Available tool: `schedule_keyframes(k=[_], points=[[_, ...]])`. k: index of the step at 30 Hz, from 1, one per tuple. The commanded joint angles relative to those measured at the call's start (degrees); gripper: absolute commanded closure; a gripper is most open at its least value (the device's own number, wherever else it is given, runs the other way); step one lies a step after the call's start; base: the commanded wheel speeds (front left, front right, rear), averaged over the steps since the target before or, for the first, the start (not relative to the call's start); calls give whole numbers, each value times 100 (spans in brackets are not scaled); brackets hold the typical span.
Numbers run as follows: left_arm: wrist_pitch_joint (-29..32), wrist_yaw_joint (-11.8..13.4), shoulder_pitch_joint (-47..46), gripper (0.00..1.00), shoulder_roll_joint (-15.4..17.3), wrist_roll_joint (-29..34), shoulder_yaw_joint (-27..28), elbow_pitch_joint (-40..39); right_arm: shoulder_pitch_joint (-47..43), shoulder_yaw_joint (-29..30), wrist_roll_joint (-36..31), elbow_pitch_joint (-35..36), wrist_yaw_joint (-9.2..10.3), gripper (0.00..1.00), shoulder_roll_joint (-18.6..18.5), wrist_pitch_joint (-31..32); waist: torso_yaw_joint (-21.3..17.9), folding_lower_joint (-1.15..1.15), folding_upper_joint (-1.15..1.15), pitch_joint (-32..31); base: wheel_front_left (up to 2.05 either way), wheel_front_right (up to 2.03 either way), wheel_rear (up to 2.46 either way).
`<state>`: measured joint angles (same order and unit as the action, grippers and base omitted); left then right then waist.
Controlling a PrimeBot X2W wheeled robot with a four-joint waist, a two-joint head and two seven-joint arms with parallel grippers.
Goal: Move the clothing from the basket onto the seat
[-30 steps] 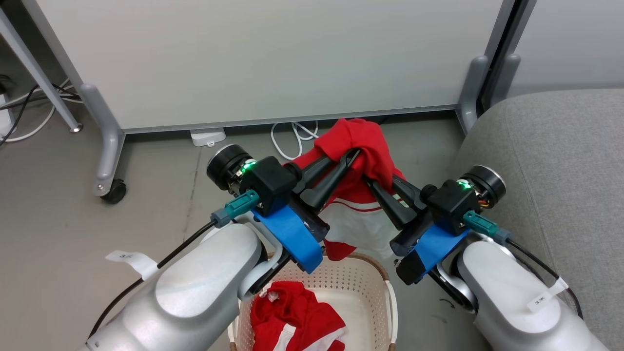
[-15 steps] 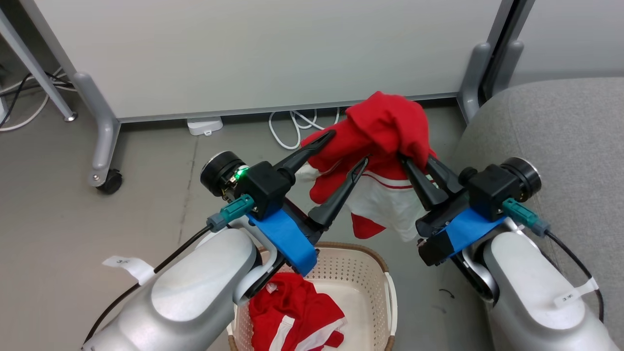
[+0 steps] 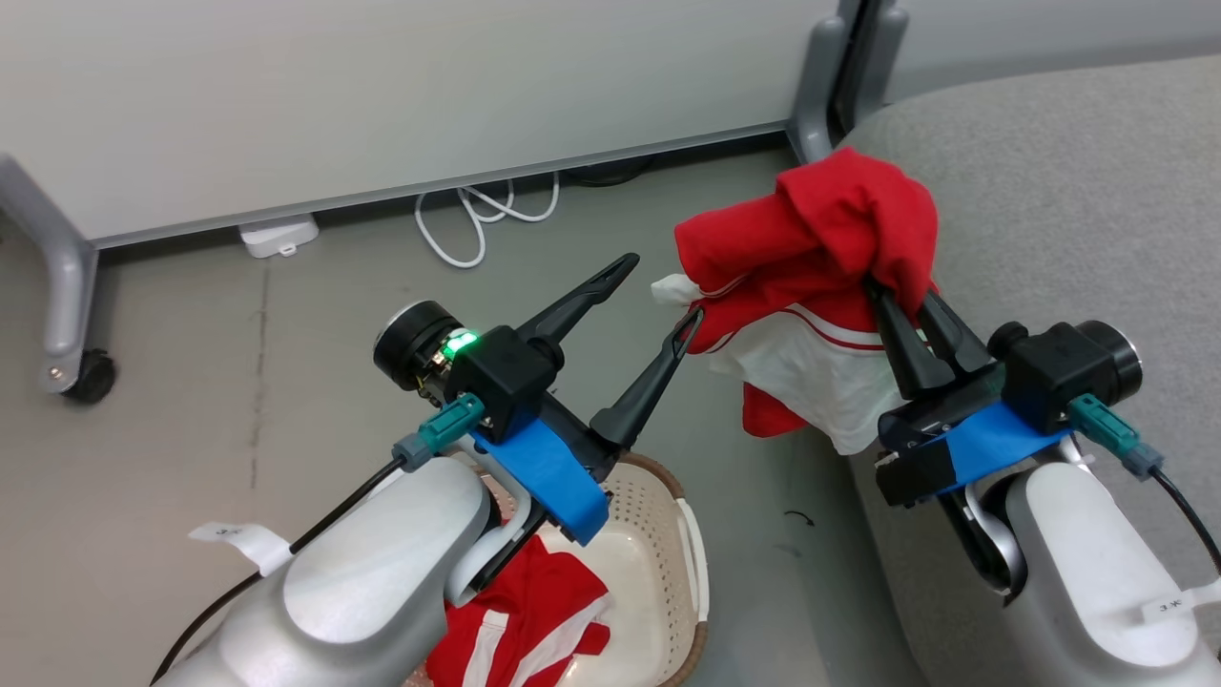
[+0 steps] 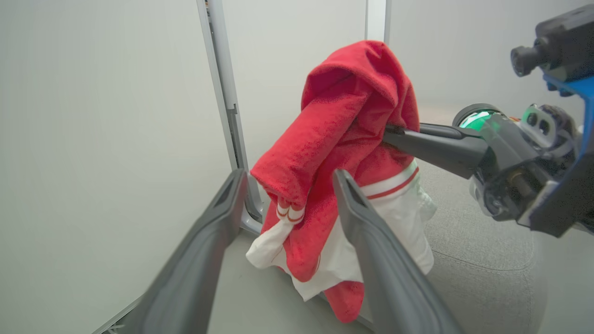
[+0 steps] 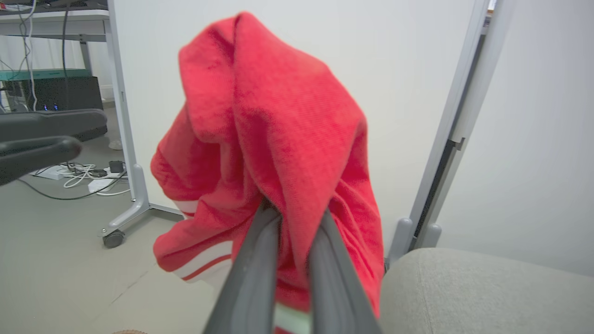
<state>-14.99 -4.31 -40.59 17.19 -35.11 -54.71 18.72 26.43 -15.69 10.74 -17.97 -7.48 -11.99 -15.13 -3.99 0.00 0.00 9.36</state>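
The right gripper (image 3: 887,291) pinches a fold of the soft, rumpled red garment (image 3: 811,239) — white-striped, hanging by the rounded left edge of the grey fabric sofa (image 3: 1049,191) — while the left gripper (image 3: 660,289) gapes wide just left of it, far of the perforated basket (image 3: 668,496).

This is an office or lab workspace dressed with a few home props. Pale partition panels (image 3: 382,95) stand on grey metal legs (image 3: 52,277) with a caster wheel (image 3: 81,374) over a bare grey floor (image 3: 191,410), where a white cable (image 3: 477,215) and a white plug box (image 3: 279,236) lie loose. The right wrist view has a desk (image 5: 51,16) with dark electronics (image 5: 55,95) and tangled leads (image 5: 79,176) beneath, while a grey upholstered sofa (image 3: 1049,191) and a laundry basket (image 3: 641,504) bring the homely touch.
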Motion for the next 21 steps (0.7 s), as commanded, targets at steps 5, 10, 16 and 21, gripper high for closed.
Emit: schedule_keyframes(k=[5,10,16,21], points=[[-24,6,52,0,8,142,-17,-68,-226,333,-93,178,-3,100,73,-4,-531,0,0,237,0,0,0],[-26,-11,60,0,-7,248,-33,-116,-440,639,-164,345,-2,100,166,-5,-804,0,0,347,0,0,0],[-22,-8,111,0,-27,324,-3,-132,-672,884,-228,475,-3,100,310,-4,-1104,0,0,408,0,0,0],[-23,-19,166,0,-28,354,-10,-101,-773,929,-263,535,-3,100,391,-4,-1341,0,0,433,0,0,0]])
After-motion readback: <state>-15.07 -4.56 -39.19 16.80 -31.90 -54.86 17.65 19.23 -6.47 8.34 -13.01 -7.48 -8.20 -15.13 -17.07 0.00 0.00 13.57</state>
